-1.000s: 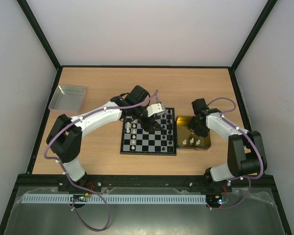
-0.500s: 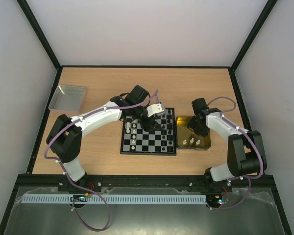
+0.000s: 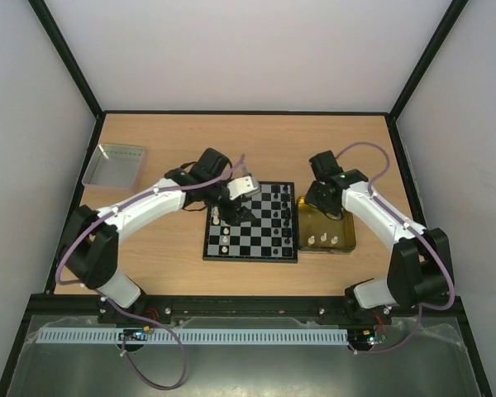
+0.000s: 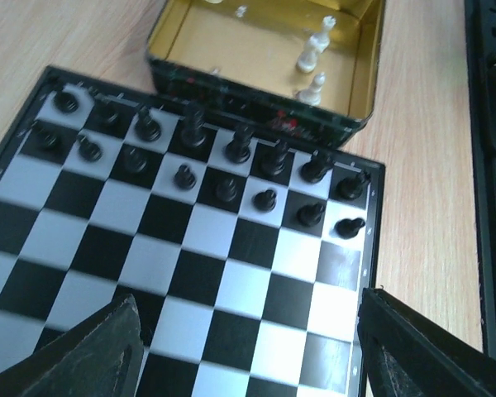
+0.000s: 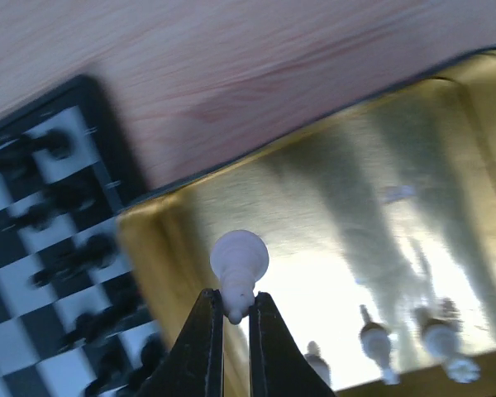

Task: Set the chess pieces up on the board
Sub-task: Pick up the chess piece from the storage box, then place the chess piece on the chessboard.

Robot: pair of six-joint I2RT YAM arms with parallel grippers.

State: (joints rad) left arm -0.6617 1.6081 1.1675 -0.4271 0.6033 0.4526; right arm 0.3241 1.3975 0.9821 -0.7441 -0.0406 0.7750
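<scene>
A light wooden table [image 3: 174, 141] inside white walls carries the board [image 3: 252, 241] at its middle, with a yellow tray [image 3: 350, 241] just beside the board's right edge.

In the left wrist view, the left gripper [image 4: 248, 364] hangs over the board, jaws wide apart and empty, short of two rows of black pieces [image 4: 231, 149].

In the right wrist view, the right gripper [image 5: 236, 318] pinches a white pawn [image 5: 240, 258] above the tray.
</scene>
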